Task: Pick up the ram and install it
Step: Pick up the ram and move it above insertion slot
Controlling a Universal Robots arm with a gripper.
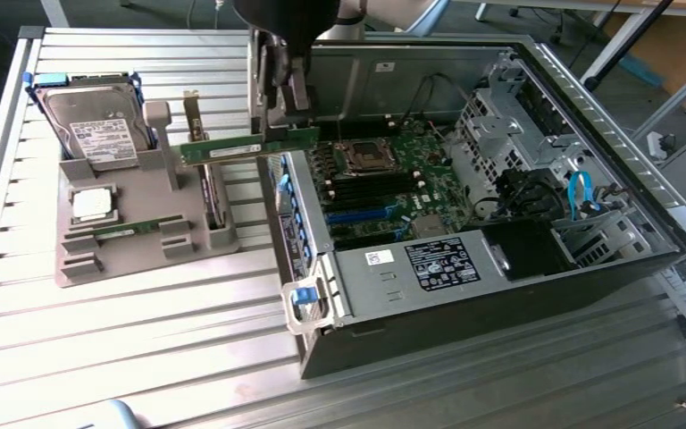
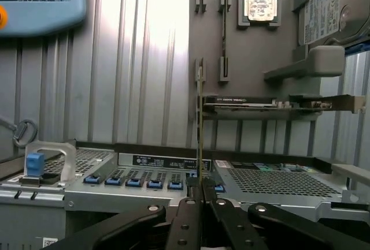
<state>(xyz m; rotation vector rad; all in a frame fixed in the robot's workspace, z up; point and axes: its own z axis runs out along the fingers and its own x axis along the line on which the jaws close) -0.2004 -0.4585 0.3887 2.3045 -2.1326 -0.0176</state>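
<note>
My gripper (image 1: 283, 121) hangs over the left wall of the open computer case (image 1: 439, 268), shut on the ram (image 1: 247, 146), a thin green stick held level in the air. In the wrist view the ram (image 2: 199, 123) appears edge-on as a narrow strip rising from between the black fingers (image 2: 186, 215); the gripper (image 2: 200, 197) is clamped on its end. A second, alike stick (image 1: 122, 231) lies in the grey holder tray (image 1: 140, 259), and it runs between the tray's clips. The motherboard (image 1: 414, 170) with its dark memory slots (image 1: 373, 186) lies inside the case.
The grey tray also carries a hard drive (image 1: 99, 125), a square silver processor (image 1: 93, 204) and an upright dark expansion card (image 1: 204, 179). A blue-latched case edge (image 1: 301, 299) sits at the front. A teach pendant (image 2: 40, 2) lies on the slatted metal table (image 1: 140, 357).
</note>
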